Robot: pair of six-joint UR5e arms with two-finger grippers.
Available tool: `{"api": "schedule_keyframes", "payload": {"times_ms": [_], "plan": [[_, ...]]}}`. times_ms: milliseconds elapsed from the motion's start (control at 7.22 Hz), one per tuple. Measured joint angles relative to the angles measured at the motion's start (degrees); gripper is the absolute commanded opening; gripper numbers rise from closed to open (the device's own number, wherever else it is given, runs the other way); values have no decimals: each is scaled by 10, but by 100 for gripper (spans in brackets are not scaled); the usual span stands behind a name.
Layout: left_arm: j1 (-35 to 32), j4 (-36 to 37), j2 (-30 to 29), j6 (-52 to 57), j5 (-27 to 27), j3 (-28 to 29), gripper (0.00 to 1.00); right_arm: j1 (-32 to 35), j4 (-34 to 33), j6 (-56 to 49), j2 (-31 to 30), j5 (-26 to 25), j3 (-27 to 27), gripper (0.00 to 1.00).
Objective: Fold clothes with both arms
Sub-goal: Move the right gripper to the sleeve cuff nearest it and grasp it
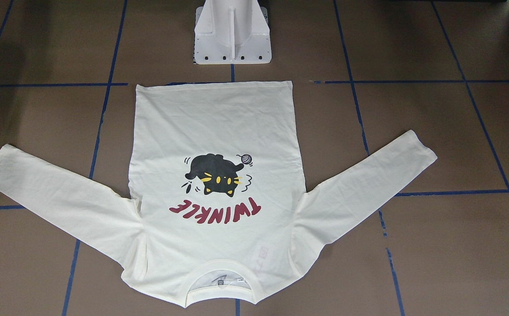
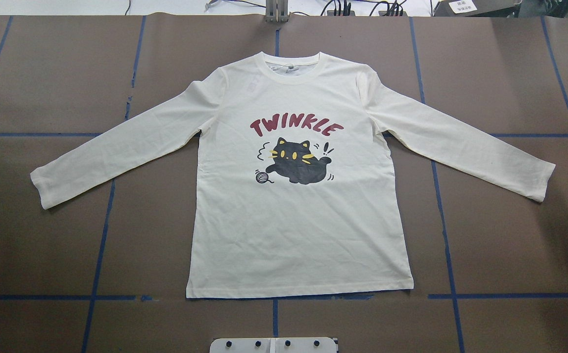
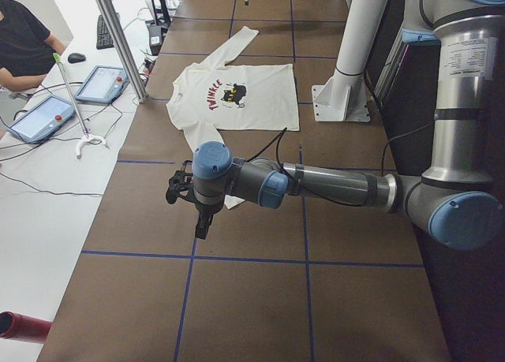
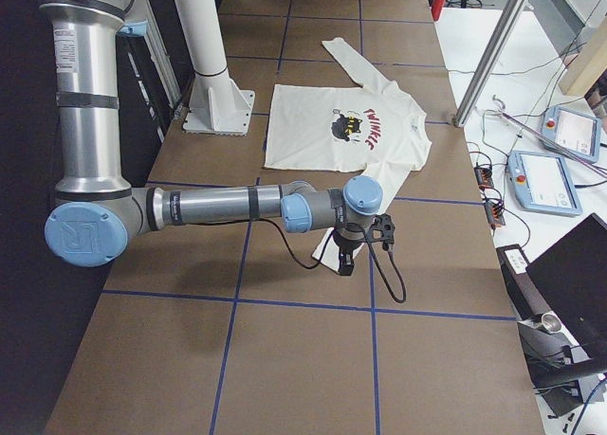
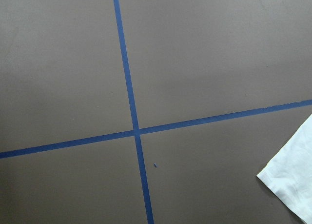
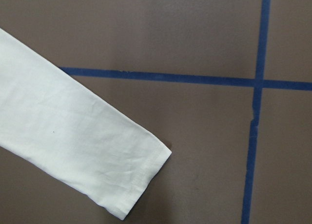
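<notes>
One T-shirt (image 2: 298, 230) lies flat on the bench (image 2: 43, 245), print side up, with its collar (image 2: 293, 68) away from the robot and its hem (image 2: 298, 291) toward it. The body's long axis runs straight out from the robot. Its two sleeves spread outward, one per side, each slanting so that the cuff sits nearer the robot than the shoulder. Two arms are present, with one claw each. The left claw (image 3: 202, 226) hangs just outboard of the left cuff (image 5: 292, 185), which shows only at the edge of the left wrist view. The right claw (image 4: 345, 262) hangs by the right cuff (image 6: 131, 185), which fills more of its wrist view, so the right arm is judged nearer its grasp point. Whether either claw is released or clenched cannot be told. Both cuffs lie flat.
</notes>
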Motion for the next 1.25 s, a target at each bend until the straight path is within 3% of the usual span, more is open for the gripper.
{"api": "schedule_keyframes", "payload": {"times_ms": [139, 416, 554, 693, 831, 1247], "plan": [[0, -1, 0, 0, 0, 0, 100, -28, 37, 12, 4, -13, -25, 100], [1, -2, 0, -1, -1, 0, 100, -66, 143, 43, 37, -24, -130, 100], [1, -2, 0, -1, -1, 0, 100, -79, 181, 68, 53, -26, -169, 95], [1, -2, 0, -1, -1, 1, 100, -88, 198, 84, 60, -27, -187, 16], [1, -2, 0, 0, -1, 1, 100, -95, 205, 95, 62, -26, -195, 0], [1, -2, 0, -1, -1, 1, 100, -98, 208, 120, 58, -18, -191, 0]]}}
